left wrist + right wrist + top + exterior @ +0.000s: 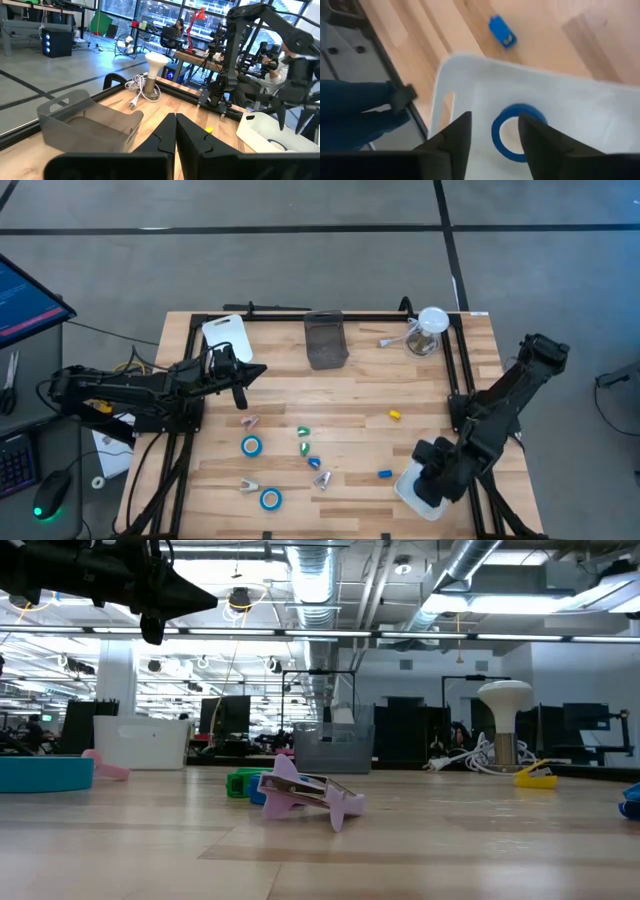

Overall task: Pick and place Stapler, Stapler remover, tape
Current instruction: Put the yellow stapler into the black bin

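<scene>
My right gripper (pixel 428 483) hangs open above the white tray (pixel 580 100) at the table's near right corner, fingers pointing down. One blue tape roll (pixel 498 136) lies flat in the tray below the gap between the fingers, touching neither. Two more tape rolls (pixel 251 445) (pixel 270 499) lie flat on the wood at near left. Pink stapler removers (pixel 248 422) (pixel 322 478) (pixel 305 795) lie among them. A small blue stapler (pixel 501 32) lies beside the tray. My left gripper (pixel 245 375) waits shut and level above the table's left side.
A grey bin (pixel 325 340) stands at the far middle, a white bin (pixel 228 332) at far left, and a lamp-like thing with a cord (pixel 428 330) at far right. Small green (pixel 303 432), blue (pixel 313 463) and yellow (pixel 394 415) pieces lie mid-table.
</scene>
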{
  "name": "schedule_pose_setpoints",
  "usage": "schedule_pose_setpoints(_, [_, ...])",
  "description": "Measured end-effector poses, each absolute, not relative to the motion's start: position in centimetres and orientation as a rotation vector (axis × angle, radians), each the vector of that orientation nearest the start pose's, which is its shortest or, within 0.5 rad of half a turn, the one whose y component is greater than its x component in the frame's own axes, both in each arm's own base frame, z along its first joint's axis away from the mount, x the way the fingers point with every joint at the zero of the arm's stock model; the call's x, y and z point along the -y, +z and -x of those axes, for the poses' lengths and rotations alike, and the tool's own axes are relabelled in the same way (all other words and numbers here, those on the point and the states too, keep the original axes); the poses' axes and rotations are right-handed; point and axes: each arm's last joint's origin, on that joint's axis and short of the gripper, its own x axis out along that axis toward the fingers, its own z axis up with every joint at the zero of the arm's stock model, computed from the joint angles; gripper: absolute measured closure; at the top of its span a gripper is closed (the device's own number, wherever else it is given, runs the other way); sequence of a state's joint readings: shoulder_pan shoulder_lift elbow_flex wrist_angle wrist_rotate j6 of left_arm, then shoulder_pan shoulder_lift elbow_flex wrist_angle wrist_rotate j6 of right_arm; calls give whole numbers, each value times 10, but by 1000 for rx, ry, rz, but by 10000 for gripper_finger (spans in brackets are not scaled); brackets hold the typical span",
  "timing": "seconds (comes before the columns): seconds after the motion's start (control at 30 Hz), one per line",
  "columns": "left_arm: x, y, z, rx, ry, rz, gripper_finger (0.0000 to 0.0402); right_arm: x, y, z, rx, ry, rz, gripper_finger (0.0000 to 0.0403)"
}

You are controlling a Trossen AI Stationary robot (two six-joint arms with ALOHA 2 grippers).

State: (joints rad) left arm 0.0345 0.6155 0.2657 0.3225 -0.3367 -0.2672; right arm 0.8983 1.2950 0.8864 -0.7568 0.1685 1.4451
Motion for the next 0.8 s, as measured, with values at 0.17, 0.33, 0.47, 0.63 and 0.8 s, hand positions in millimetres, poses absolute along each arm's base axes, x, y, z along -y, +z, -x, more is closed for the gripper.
schedule_pose_setpoints(0.17, [-15,226,-150,23,373,260,398,-154,242,-156,-1165,-195,-658,295])
schedule_pose_setpoints(0.33, [-15,226,-150,22,373,260,398,-127,242,-168,-1166,-272,-603,314])
schedule_pose_setpoints(0.47, [-15,226,-150,22,373,260,398,-108,239,-175,-1190,-351,-560,316])
schedule_pose_setpoints(0.63, [-15,226,-150,22,373,260,398,-82,238,-180,-1188,-514,-545,316])
schedule_pose_setpoints(0.8, [-15,226,-150,22,373,260,398,-60,237,-187,-1177,-589,-576,316])
